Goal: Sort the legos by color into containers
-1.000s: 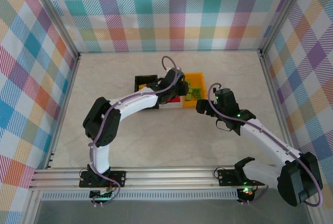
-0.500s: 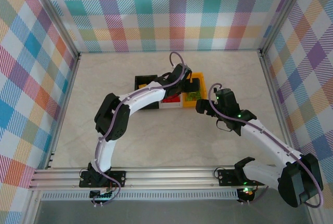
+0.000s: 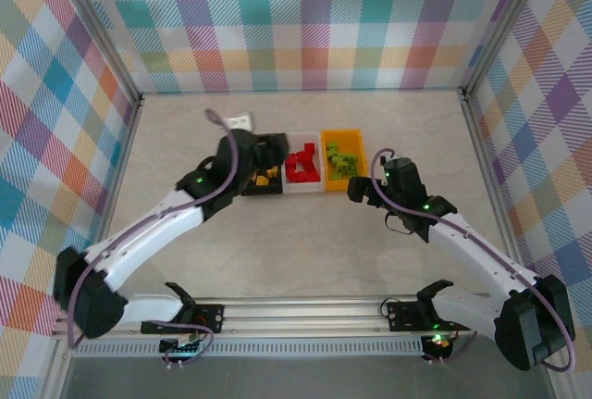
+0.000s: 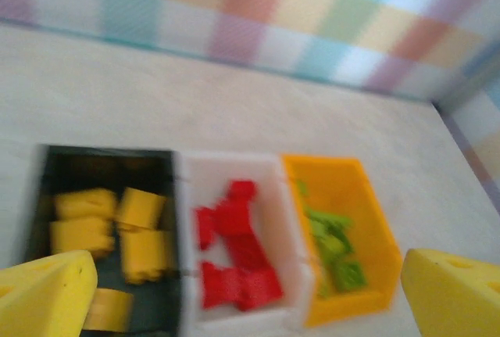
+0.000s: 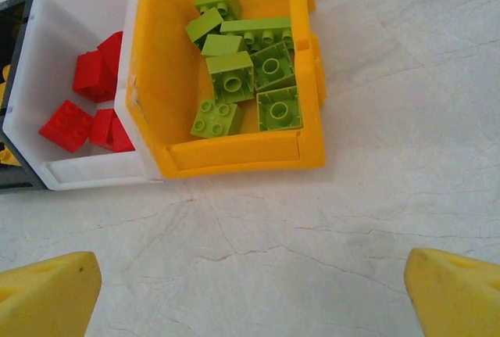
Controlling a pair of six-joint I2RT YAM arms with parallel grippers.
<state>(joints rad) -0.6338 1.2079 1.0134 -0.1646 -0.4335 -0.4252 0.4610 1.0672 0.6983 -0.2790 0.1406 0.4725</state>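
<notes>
Three containers stand side by side mid-table. The black bin [image 3: 264, 189] [image 4: 101, 161] holds yellow legos [image 4: 141, 231]. The white bin [image 3: 303, 186] [image 5: 70, 32] holds red legos [image 4: 238, 247] [image 5: 94, 79]. The orange bin [image 3: 363, 154] [image 5: 234, 153] holds lime green legos [image 5: 242, 71] [image 4: 332, 247]. My left gripper [image 3: 262, 156] [image 4: 250, 306] hangs open and empty over the black bin's far side. My right gripper [image 3: 359, 188] [image 5: 250, 298] stands open and empty over bare table just in front of the orange bin.
A small white part of my left wrist shows behind the black bin. Checked walls and an aluminium frame [image 3: 120, 140] enclose the pale tabletop [image 3: 305, 251]. The left wrist view is blurred.
My left arm has swung back to the left from over the white and orange bins, uncovering them, and its jaws have opened. The right arm has stayed in place.
</notes>
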